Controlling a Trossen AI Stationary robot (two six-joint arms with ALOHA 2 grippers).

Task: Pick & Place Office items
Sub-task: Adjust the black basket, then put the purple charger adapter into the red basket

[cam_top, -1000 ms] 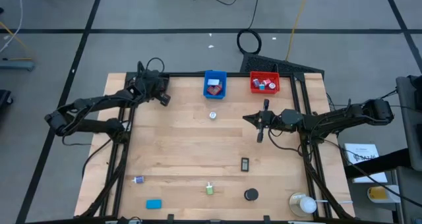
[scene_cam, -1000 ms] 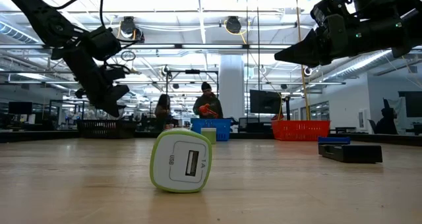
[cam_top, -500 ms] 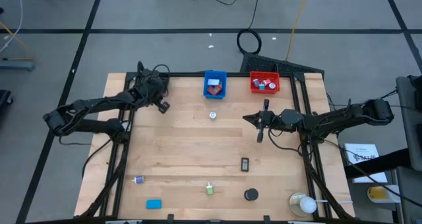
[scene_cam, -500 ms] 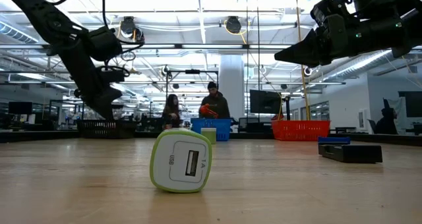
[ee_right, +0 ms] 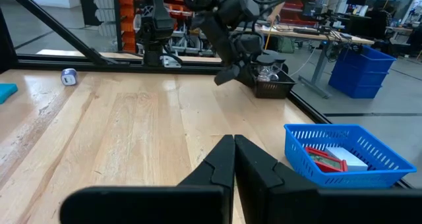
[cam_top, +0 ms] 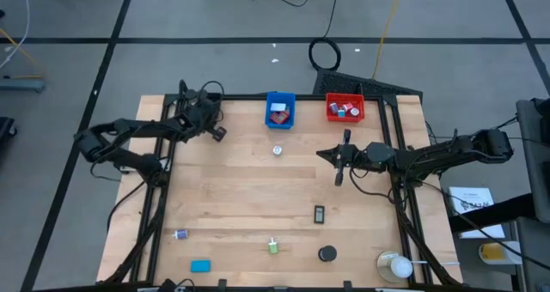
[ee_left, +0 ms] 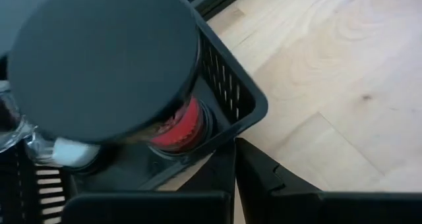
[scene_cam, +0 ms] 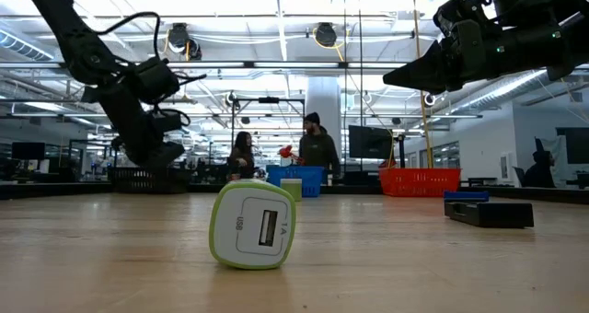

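Note:
The office items lie scattered on the wooden table: a small pale disc (cam_top: 277, 150), a black block (cam_top: 319, 213), a black disc (cam_top: 326, 254), a green and white block (cam_top: 272, 246) that also shows in the low view (scene_cam: 253, 226), a blue block (cam_top: 200, 265) and a small blue roll (cam_top: 180, 234). My left gripper (cam_top: 217, 133) is shut and empty beside the black bin (ee_left: 245, 107) at the far left. That bin holds a roll with a black round top (ee_left: 105, 59) and a red piece (ee_left: 178, 126). My right gripper (cam_top: 320, 155) is shut and empty above the table's right half, pointing left.
A blue bin (cam_top: 279, 109) and a red bin (cam_top: 345, 108) with pieces in them stand at the far edge. A roundish white object in a clear holder (cam_top: 395, 266) stands at the near right corner. People (scene_cam: 317, 152) stand in the room beyond the table.
My left arm has swung its elbow toward the table's far side. Its wrist has come down a little, and its gripper has stayed shut by the black bin. The people in the background have walked to the right.

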